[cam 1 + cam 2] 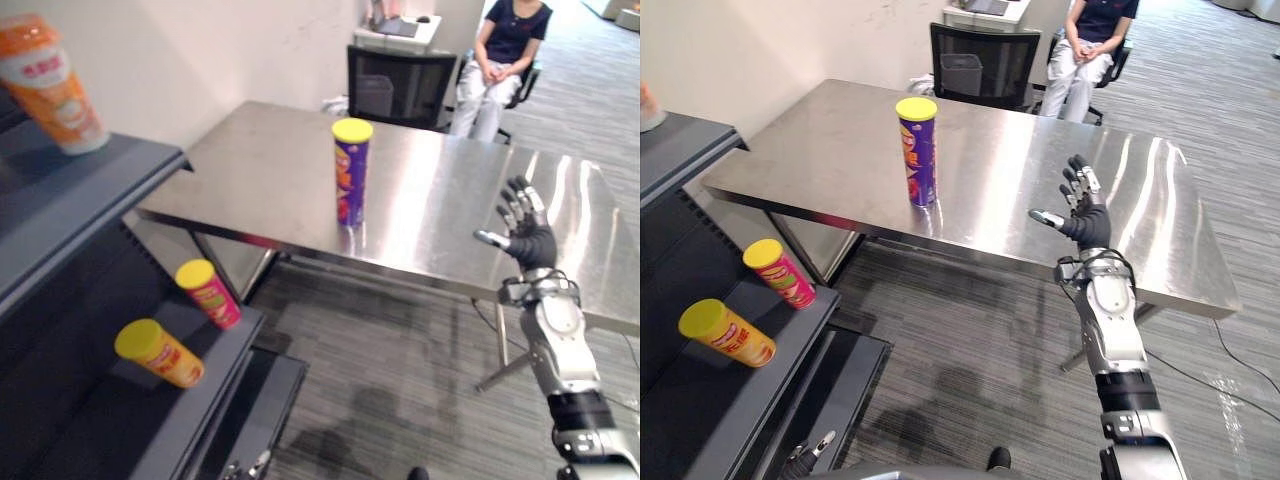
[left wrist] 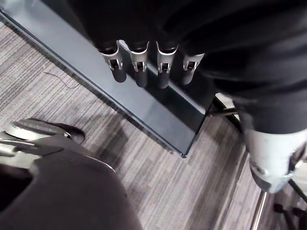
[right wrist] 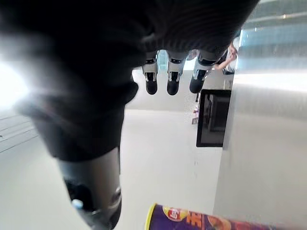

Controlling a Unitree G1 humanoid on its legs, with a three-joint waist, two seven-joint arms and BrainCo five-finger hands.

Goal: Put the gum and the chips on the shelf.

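A purple chips can (image 1: pixel 350 172) with a yellow lid stands upright on the steel table (image 1: pixel 250 170), near its front edge. My right hand (image 1: pixel 528 235) is raised over that edge well to the right of the can, open with fingers spread and nothing in it. Its wrist view shows straight fingers (image 3: pixel 168 79) and the can (image 3: pixel 216 221) beyond. The dark shelf (image 1: pixel 60 195) stands at the left. A red can (image 1: pixel 210 293) and an orange can (image 1: pixel 160 353), both yellow-lidded, stand on its lower board. My left hand (image 2: pixel 139 62) hangs open beside the shelf's base.
An orange-and-white cup (image 1: pixel 52 85) stands on the shelf's upper board. A person (image 1: pixel 500 60) sits behind the table beside a black chair (image 1: pixel 400 85). Grey carpet runs between the shelf and the table.
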